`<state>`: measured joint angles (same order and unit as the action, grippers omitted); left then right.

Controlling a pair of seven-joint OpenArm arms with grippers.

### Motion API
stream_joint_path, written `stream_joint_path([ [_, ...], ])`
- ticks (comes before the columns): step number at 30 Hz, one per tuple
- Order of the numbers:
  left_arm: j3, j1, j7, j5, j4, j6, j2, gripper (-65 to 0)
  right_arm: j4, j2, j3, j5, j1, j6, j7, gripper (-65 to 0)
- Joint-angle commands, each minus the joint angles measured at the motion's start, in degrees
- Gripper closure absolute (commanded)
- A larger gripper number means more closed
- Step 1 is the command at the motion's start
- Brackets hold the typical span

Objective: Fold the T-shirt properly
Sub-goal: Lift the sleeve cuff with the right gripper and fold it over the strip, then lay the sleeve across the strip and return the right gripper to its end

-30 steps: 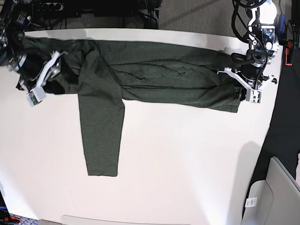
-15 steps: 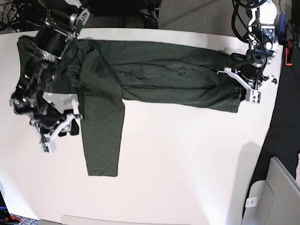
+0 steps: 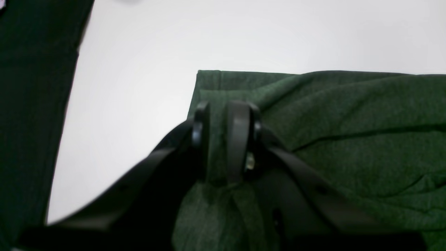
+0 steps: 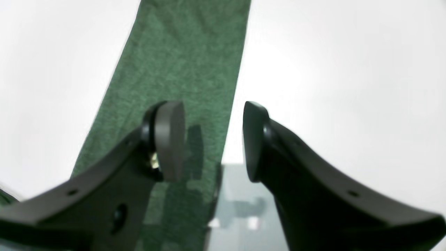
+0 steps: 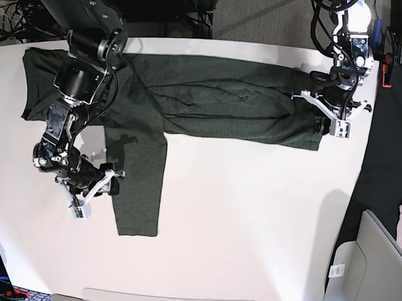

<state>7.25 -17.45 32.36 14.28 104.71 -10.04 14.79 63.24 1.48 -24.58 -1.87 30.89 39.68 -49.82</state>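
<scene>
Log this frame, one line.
left hand: shut on shirt | right hand: open over sleeve | fold: not done

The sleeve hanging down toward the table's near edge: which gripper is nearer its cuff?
Right. The right gripper hovers open beside the sleeve, a little above its cuff. The left gripper is across the table, jaws pinching the T-shirt at its far end.

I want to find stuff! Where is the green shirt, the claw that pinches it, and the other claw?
T-shirt (image 5: pixel 216 104): base view, middle of the body.
Left gripper (image 3: pixel 218 139): left wrist view, fabric pinched between the fingertips.
Right gripper (image 4: pixel 212 139): right wrist view, open gap over the sleeve's edge.
</scene>
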Motion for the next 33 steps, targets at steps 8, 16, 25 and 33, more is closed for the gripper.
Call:
stream_joint_path([
  [8,0.27,0.35,-1.46,0.27,1.01,0.15,0.55,-9.3,-7.64,0.41,0.27,-0.90,1.68,0.32,2.75,-25.3],
  [16,0.27,0.35,-1.46,0.27,1.01,0.15,0.55,-9.3,-8.96,-0.20,10.20,-1.34,-0.08,0.32,-2.00,-19.5],
  [25,0.27,0.27,-1.46,0.27,1.01,0.15,0.55,-9.3,-6.76,-3.19,10.38,-7.58,-1.40,0.32,-7.19,-0.7],
  [33,0.45,0.27,-1.46,0.27,1.01,0.15,0.55,-9.3,5.81,-3.45,20.75,-29.30,-5.62,0.32,-14.22,-0.7],
])
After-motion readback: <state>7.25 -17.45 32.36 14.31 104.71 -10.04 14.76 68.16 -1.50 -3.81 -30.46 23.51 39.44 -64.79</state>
